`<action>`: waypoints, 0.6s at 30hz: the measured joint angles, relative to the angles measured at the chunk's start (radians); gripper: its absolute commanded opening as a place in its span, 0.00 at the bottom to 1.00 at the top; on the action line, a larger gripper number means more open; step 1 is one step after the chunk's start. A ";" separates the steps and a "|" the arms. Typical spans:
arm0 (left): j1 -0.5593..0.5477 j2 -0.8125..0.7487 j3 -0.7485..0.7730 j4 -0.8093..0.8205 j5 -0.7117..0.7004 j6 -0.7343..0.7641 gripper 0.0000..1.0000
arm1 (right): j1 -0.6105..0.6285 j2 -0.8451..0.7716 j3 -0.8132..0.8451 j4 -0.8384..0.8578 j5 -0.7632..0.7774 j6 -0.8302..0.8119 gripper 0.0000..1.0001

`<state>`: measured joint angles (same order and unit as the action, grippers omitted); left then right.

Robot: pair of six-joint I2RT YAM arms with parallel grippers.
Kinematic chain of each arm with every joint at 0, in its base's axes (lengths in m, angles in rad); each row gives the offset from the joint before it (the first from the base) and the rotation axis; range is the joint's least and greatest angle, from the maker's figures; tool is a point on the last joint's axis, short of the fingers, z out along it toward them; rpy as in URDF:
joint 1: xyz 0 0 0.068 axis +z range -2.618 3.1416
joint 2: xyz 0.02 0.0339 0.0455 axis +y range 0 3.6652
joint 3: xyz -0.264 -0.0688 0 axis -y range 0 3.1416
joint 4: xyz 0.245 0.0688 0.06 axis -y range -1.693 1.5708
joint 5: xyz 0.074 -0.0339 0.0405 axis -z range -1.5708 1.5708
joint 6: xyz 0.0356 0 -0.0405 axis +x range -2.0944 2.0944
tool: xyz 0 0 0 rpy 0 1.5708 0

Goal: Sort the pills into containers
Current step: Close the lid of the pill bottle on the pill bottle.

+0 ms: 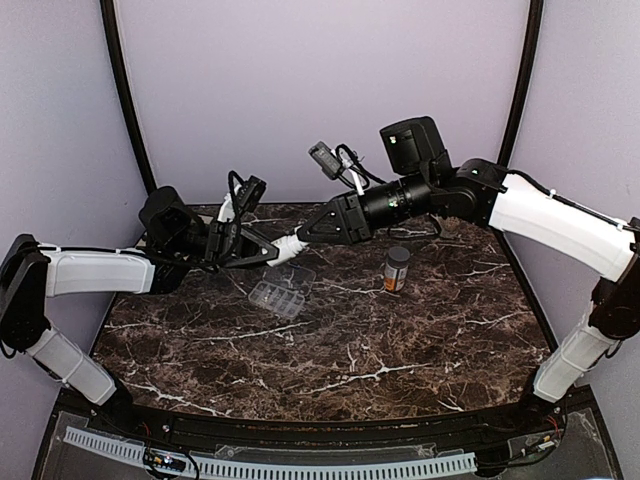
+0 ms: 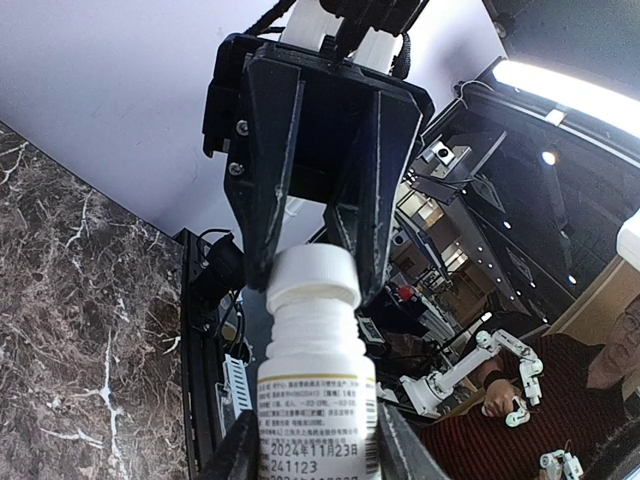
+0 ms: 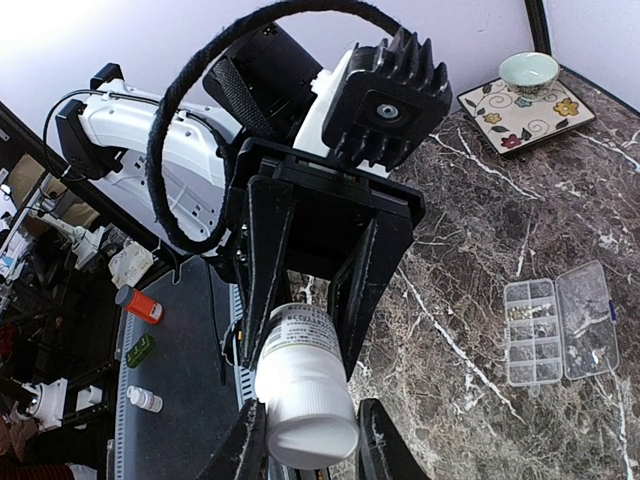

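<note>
Robotics laboratory test cell.
Marble-patterned table (image 1: 400,340) enclosed by plain lavender panels (image 1: 320,90); beyond it, a small white bench arm (image 2: 460,368) and cluttered equipment shelves (image 2: 440,215).

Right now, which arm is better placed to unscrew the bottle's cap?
Right, I judge. The right gripper is shut on the cap, while the left gripper clamps the bottle body and can steady it.

Clear pill box (image 1: 278,297) open on the bench
It lies flat just below the left claw (image 1: 268,250) and right claw (image 1: 300,240) gripping a white bottle (image 1: 288,247), lid (image 3: 587,320) swung open, tiny pills (image 3: 530,310) in some cups.
</note>
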<state>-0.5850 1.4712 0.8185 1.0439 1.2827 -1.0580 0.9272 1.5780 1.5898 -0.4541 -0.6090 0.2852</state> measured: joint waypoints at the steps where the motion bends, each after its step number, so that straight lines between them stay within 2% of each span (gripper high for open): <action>1: 0.000 0.000 0.000 0.000 0.000 0.000 0.00 | 0.000 0.000 0.000 0.000 0.000 0.000 0.04; 18: -0.002 0.000 0.032 -0.059 0.022 0.048 0.00 | -0.002 -0.019 -0.034 0.006 -0.024 0.002 0.05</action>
<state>-0.5869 1.4715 0.8509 0.9852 1.3045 -1.0100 0.9257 1.5585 1.5562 -0.4480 -0.6327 0.2867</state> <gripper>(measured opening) 0.340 0.240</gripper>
